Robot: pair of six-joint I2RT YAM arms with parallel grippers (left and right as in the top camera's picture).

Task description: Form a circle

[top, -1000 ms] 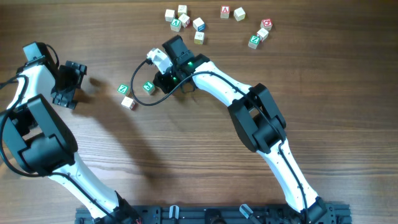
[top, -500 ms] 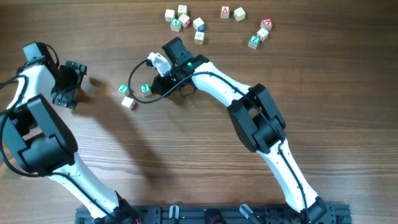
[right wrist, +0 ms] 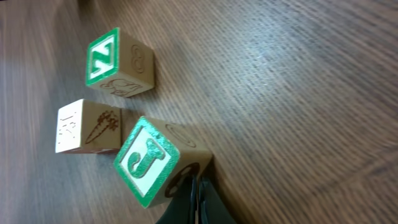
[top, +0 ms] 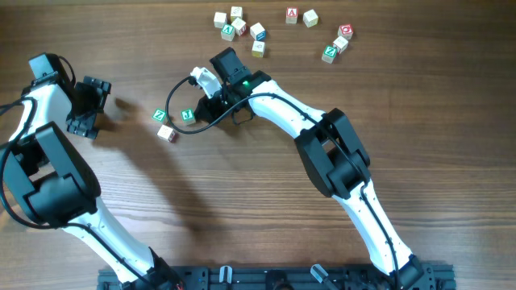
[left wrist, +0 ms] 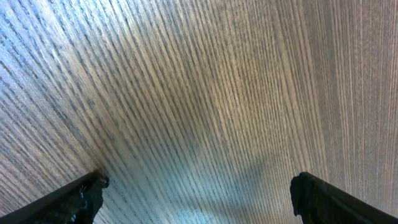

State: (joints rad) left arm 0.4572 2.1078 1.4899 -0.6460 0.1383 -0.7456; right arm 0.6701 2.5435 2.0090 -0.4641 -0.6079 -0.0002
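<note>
Circle (top: 187,115) of three cubes sits on open worktop (top: 242,201), right claw (right wrist: 196,194) pressed together at its J cube (right wrist: 149,163) edge, left claw (left wrist: 198,190) spread well apart.

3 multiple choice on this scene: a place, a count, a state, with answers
1. Where is the green J cube? A at the right gripper's fingertips; B stacked on another cube; C held in the air.
2. How many cubes does the right wrist view show? A two; B three; C five.
3. The left gripper is: A open, empty; B shut on a cube; C shut, empty.
1 A, the closed tip meets its edge; 2 B, J, green Z cube, pale cube; 3 A, fingers wide apart over bare table.
</note>
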